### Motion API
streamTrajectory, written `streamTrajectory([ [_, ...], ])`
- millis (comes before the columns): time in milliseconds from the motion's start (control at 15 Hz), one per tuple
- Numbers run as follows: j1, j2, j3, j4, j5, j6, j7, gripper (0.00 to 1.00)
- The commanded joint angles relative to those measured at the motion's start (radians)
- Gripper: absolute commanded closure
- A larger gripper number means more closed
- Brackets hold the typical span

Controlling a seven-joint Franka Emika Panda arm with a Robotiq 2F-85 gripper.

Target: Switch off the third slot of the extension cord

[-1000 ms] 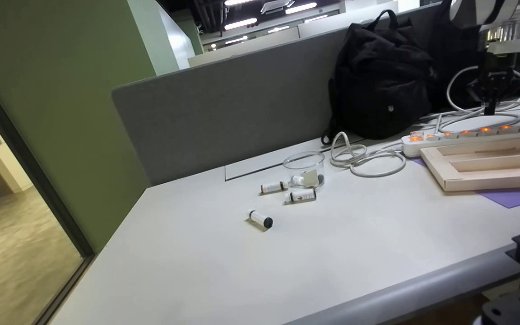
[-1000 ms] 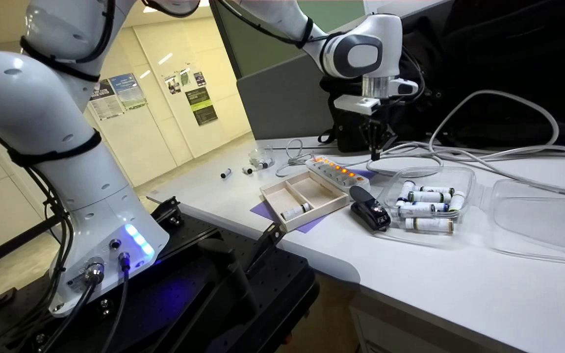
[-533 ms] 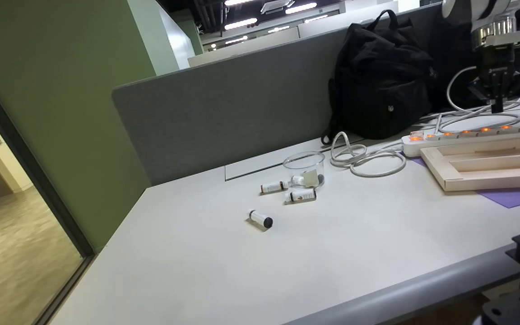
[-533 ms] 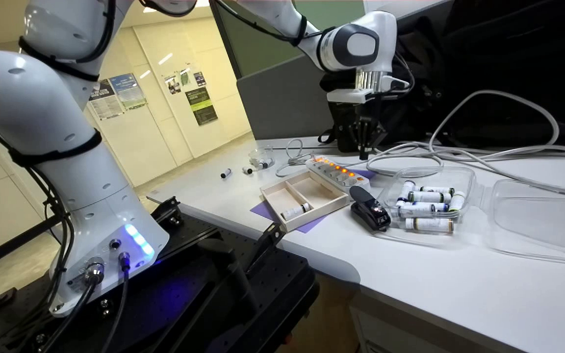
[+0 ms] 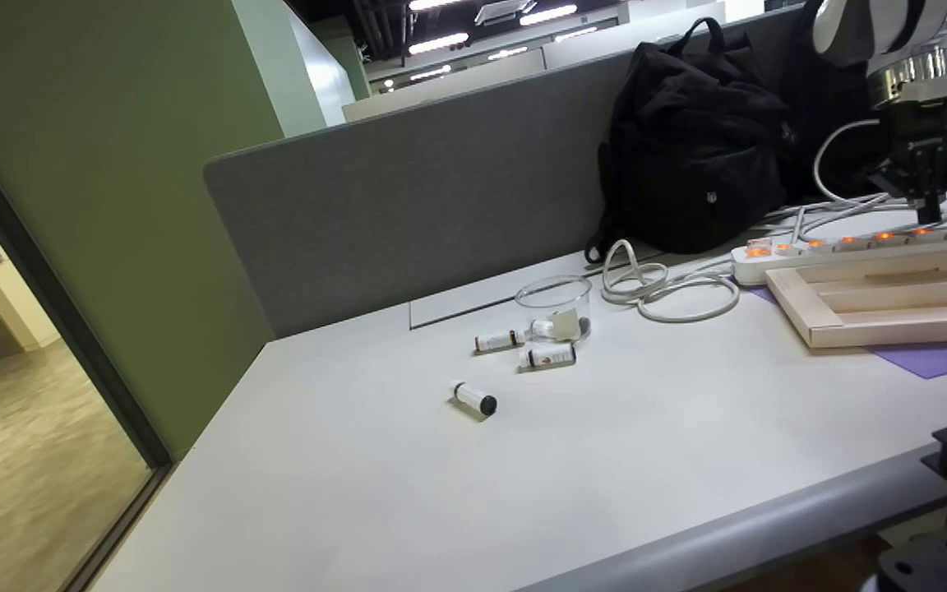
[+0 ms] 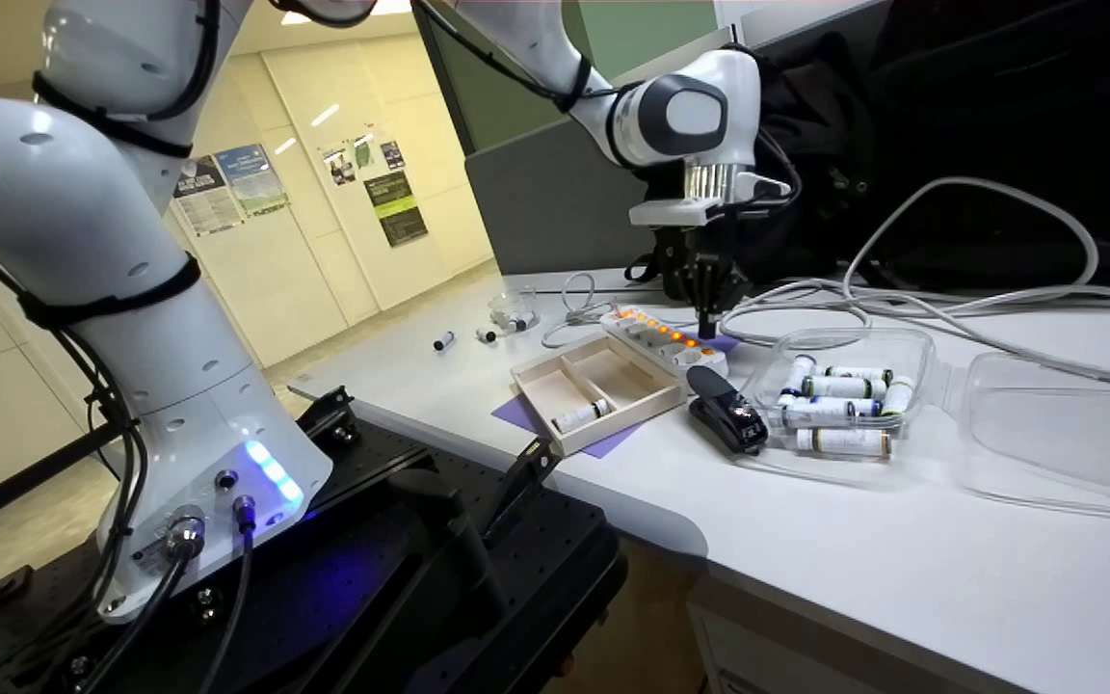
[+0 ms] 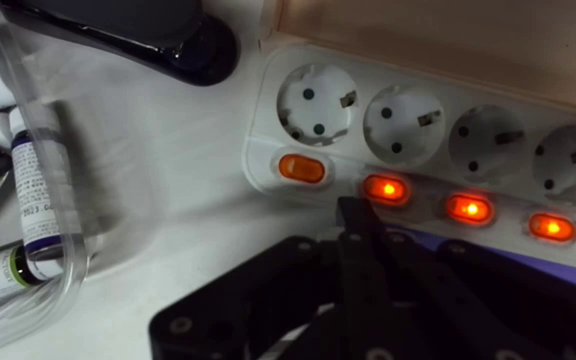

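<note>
White plastic power strip [image 7: 428, 170] lies from ten through three o'clock of my jaws, wrist view; they're pressed together, empty. I expect it light, stiff, slippery: rather than grip, I'd press the glowing switch [image 7: 469, 208] third from its nine-o'clock end.

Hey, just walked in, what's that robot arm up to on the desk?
A robot arm hovers at a white extension cord, its gripper shut. The fingertips are close to the second switch from one end; whether they touch it isn't clear. In the wrist view the end switch is unlit, while the second and the third switch glow. Counted from this end, the third slot, the one to switch off, seems not yet off.
</note>
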Motion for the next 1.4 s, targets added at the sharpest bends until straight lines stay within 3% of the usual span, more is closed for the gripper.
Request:
streamTrajectory([
  [0, 0.019, -0.062, -0.006, -0.098, -0.038, 0.080, 0.018, 1.00],
  [267, 0.032, -0.077, -0.004, -0.152, -0.064, 0.175, 0.015, 1.00],
  [733, 0.044, -0.125, 0.018, -0.208, -0.060, 0.242, 0.008, 1.00],
  [1333, 0.066, -0.138, 0.012, -0.236, -0.073, 0.241, 0.025, 1.00],
])
